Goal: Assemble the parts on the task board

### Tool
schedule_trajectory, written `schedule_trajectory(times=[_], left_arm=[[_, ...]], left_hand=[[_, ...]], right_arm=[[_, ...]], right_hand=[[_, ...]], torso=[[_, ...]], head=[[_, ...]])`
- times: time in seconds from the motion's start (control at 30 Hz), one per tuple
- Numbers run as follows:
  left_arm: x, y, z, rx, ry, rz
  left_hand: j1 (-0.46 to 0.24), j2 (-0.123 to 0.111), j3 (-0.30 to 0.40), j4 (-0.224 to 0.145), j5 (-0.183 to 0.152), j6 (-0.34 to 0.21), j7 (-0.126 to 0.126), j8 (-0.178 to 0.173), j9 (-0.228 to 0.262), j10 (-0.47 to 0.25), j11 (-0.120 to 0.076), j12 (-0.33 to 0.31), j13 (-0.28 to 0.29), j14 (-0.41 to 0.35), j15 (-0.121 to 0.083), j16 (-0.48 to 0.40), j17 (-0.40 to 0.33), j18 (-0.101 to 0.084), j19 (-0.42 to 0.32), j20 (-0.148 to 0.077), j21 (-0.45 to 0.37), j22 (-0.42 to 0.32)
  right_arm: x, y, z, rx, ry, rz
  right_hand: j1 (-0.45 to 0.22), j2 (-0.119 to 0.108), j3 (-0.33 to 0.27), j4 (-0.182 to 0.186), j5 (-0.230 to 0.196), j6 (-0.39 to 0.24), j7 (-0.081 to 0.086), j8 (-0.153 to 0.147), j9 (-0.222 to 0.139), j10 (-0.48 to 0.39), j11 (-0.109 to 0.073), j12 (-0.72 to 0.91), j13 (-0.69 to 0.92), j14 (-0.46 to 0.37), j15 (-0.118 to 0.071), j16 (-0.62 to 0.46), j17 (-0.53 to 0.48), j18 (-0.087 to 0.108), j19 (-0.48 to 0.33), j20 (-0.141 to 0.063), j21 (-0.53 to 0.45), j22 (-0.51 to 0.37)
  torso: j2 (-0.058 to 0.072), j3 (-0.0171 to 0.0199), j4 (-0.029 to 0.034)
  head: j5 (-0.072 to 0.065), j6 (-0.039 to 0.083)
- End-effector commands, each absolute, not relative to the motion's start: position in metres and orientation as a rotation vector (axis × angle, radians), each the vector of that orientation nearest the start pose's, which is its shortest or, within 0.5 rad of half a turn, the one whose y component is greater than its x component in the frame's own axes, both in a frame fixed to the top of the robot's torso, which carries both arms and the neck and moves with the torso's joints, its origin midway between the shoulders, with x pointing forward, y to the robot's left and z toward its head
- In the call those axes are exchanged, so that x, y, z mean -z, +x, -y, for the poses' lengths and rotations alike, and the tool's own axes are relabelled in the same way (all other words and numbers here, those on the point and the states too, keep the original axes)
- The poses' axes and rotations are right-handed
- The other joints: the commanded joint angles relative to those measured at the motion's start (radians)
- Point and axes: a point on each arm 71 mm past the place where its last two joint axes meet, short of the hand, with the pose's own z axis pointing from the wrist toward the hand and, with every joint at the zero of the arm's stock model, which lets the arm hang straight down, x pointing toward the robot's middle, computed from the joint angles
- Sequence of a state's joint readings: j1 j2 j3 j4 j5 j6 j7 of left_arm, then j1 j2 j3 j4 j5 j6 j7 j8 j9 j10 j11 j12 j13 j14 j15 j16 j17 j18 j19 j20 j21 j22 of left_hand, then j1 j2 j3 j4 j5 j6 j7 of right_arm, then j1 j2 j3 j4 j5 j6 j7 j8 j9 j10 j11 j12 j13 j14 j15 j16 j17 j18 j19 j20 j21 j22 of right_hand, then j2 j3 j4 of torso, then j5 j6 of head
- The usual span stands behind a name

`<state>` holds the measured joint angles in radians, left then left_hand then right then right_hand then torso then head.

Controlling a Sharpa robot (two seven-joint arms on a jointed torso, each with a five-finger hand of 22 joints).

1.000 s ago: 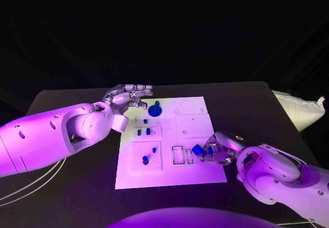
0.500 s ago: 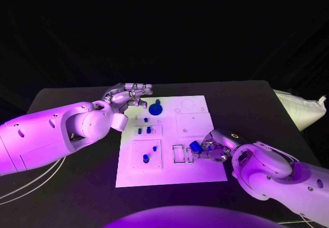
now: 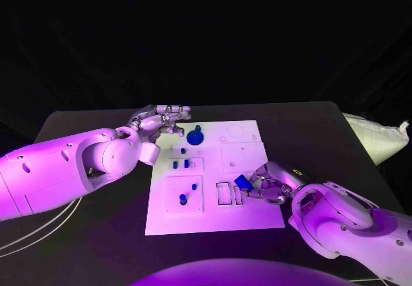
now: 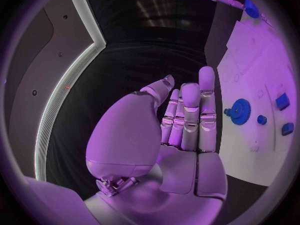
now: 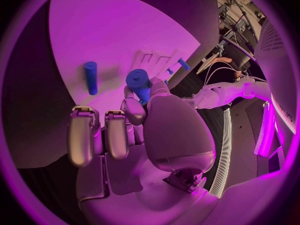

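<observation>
The white task board [image 3: 249, 219] lies in the middle of the black table. My right hand [image 3: 270, 186] is over its right edge and pinches a short blue cylinder part [image 3: 244, 182] [image 5: 139, 82] between thumb and a finger, beside the two narrow slots [image 3: 223, 194]. A blue peg [image 5: 91, 77] lies on the board beyond the hand. My left hand [image 3: 163, 121] [image 4: 181, 130] hovers off the board's far left corner with fingers straight and nothing in it. Close to it a blue gear [image 3: 194, 138] [image 4: 239, 111] sits on the board. Small blue pieces [image 3: 180, 164] and two more [image 3: 182, 199] stand in the left panels.
A white padded bag [image 3: 378, 138] lies at the table's right edge. White cables [image 3: 34, 232] hang off the left side. Bare black table surrounds the board on every side.
My right hand has shifted slightly inward and away from me over the board, carrying the blue part nearer the slots. The left hand has stayed put.
</observation>
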<state>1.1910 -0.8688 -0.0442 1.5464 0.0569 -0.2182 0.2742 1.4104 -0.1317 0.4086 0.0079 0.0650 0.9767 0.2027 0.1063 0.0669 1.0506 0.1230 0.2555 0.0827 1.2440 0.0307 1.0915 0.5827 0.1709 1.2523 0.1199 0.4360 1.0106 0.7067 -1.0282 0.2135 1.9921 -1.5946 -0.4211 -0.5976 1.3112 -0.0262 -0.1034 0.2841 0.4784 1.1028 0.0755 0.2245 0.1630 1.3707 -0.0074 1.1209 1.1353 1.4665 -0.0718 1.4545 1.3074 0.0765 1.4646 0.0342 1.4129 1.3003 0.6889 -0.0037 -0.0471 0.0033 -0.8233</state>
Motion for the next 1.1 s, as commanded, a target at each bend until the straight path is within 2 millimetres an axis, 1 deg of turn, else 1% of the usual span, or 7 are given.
schedule_trajectory(times=[0.03, 0.23, 0.4, 0.53, 0.73, 1.0, 1.1], left_arm=[[0.190, 0.480, -0.207, 1.601, -1.227, -1.575], [0.190, 0.480, -0.206, 1.603, -1.226, -1.577], [0.190, 0.480, -0.206, 1.603, -1.226, -1.579], [0.190, 0.480, -0.205, 1.604, -1.226, -1.580], [0.190, 0.480, -0.204, 1.605, -1.226, -1.581], [0.191, 0.480, -0.203, 1.606, -1.225, -1.581], [0.191, 0.480, -0.203, 1.606, -1.225, -1.580]], left_hand=[[-0.004, 0.005, -0.002, -0.005, 0.003, -0.007, -0.003, 0.006, 0.001, -0.004, 0.000, 0.002, -0.002, -0.004, 0.000, 0.006, -0.001, 0.009, 0.000, 0.005, -0.005, 0.001], [-0.004, 0.005, -0.002, -0.005, 0.003, -0.007, -0.003, 0.006, 0.001, -0.004, 0.000, 0.002, -0.002, -0.004, 0.000, 0.006, -0.001, 0.009, 0.000, 0.005, -0.005, 0.001], [-0.005, 0.005, -0.003, -0.005, 0.003, -0.008, -0.003, 0.006, 0.001, -0.006, 0.000, 0.003, -0.002, -0.004, 0.001, 0.007, -0.001, 0.009, 0.000, 0.006, -0.005, 0.002], [-0.005, 0.005, -0.003, -0.005, 0.003, -0.008, -0.003, 0.006, 0.001, -0.006, 0.000, 0.003, -0.002, -0.004, 0.001, 0.007, -0.001, 0.009, 0.000, 0.006, -0.005, 0.002], [-0.005, 0.005, -0.003, -0.005, 0.003, -0.008, -0.003, 0.006, 0.001, -0.006, 0.000, 0.003, -0.002, -0.004, 0.001, 0.007, -0.001, 0.009, 0.000, 0.006, -0.005, 0.002], [-0.005, 0.005, -0.003, -0.005, 0.003, -0.008, -0.003, 0.006, 0.001, -0.006, 0.000, 0.003, -0.002, -0.004, 0.001, 0.007, -0.001, 0.009, 0.000, 0.006, -0.005, 0.002], [-0.005, 0.005, -0.003, -0.005, 0.003, -0.008, -0.003, 0.006, 0.001, -0.006, 0.000, 0.003, -0.002, -0.004, 0.001, 0.007, -0.001, 0.009, 0.000, 0.006, -0.005, 0.002]], right_arm=[[0.238, 0.342, 0.188, -0.602, 0.366, -1.847], [0.238, 0.340, 0.181, -0.625, 0.375, -1.901], [0.242, 0.340, 0.174, -0.633, 0.349, -1.964], [0.246, 0.340, 0.167, -0.641, 0.326, -2.014], [0.251, 0.341, 0.161, -0.645, 0.309, -2.051], [0.255, 0.344, 0.159, -0.635, 0.298, -2.054], [0.255, 0.345, 0.158, -0.632, 0.288, -2.053]], right_hand=[[0.004, 0.019, -0.004, 0.004, 0.013, 0.003, -0.004, 0.009, 0.032, 0.006, -0.001, -0.002, 0.002, 0.069, -0.005, 0.004, 0.067, -0.018, 0.001, -0.005, 0.006, 0.001], [0.010, 0.019, -0.004, 0.002, 0.023, 0.003, -0.005, 0.010, 0.037, 0.004, -0.002, -0.009, -0.002, 0.069, -0.006, 0.003, 0.065, -0.018, 0.001, -0.006, 0.005, -0.001], [0.009, 0.015, -0.007, 0.003, 0.024, 0.003, -0.005, 0.010, 0.039, 0.000, -0.002, -0.017, -0.008, 0.068, -0.006, 0.001, 0.061, -0.017, -0.001, -0.006, 0.003, -0.004], [-0.017, 0.017, -0.021, 0.007, 0.018, 0.003, -0.004, 0.011, 0.047, -0.001, -0.001, -0.029, -0.013, 0.067, -0.005, -0.001, 0.058, -0.017, -0.002, -0.005, 0.001, -0.006], [-0.042, 0.023, -0.034, 0.007, 0.012, 0.003, -0.005, 0.013, 0.056, -0.002, -0.001, -0.041, -0.019, 0.067, -0.005, -0.002, 0.057, -0.016, -0.003, -0.005, 0.000, -0.007], [-0.076, 0.029, -0.056, 0.007, -0.012, 0.008, -0.009, 0.020, 0.076, -0.003, -0.004, -0.065, -0.033, 0.067, -0.007, -0.002, 0.058, -0.016, -0.002, -0.007, 0.000, -0.007], [-0.096, 0.032, -0.071, 0.007, -0.042, 0.009, -0.011, 0.023, 0.087, -0.004, -0.006, -0.079, -0.042, 0.067, -0.009, -0.002, 0.058, -0.016, -0.002, -0.008, 0.000, -0.006]], torso=[[0.000, -0.0007, 0.0024], [0.000, -0.0021, 0.0054], [0.000, -0.0024, 0.0047], [0.001, -0.0025, 0.0060], [0.001, -0.0023, 0.0055], [0.002, -0.0020, 0.0071], [0.001, -0.0022, 0.0072]], head=[[-0.003, 0.003], [-0.002, 0.003], [-0.001, 0.001], [0.000, 0.000], [0.003, -0.001], [0.005, -0.004], [0.006, -0.005]])
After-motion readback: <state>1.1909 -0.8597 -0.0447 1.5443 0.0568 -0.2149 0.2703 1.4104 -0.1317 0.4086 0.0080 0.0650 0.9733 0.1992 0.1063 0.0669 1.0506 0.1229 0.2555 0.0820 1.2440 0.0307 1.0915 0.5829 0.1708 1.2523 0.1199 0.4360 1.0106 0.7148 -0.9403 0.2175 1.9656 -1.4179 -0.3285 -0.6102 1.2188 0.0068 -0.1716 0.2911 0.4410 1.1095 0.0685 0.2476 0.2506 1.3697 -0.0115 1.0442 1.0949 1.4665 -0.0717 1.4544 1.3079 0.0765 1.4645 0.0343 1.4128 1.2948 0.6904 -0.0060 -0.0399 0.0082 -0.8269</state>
